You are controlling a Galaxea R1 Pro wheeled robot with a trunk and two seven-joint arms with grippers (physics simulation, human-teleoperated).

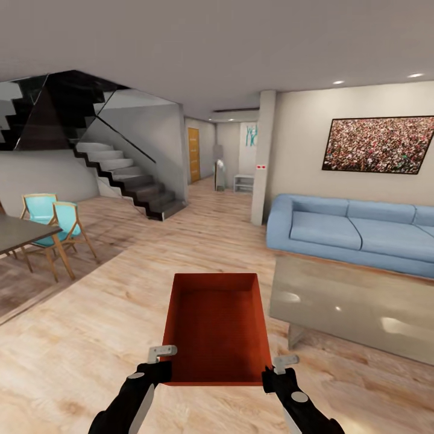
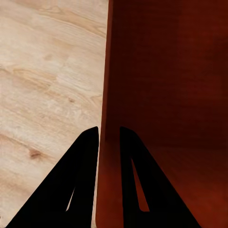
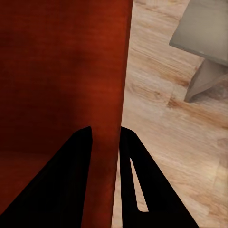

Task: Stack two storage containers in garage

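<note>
Orange-red storage container (image 1: pixel 216 328) hangs between your two grippers over the wood plank floor (image 1: pixel 90 337) | left gripper (image 2: pixel 109 137) jaws pinch its left wall | right gripper (image 3: pixel 104 137) jaws pinch its right wall | glass coffee table (image 1: pixel 355 313) just beyond right jaws

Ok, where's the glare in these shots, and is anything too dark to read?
Head view: bright patches of glare on the glossy table by the sofa. Both wrist views: the fingers render as flat black silhouettes, and the container wall is deeply shaded.
</note>
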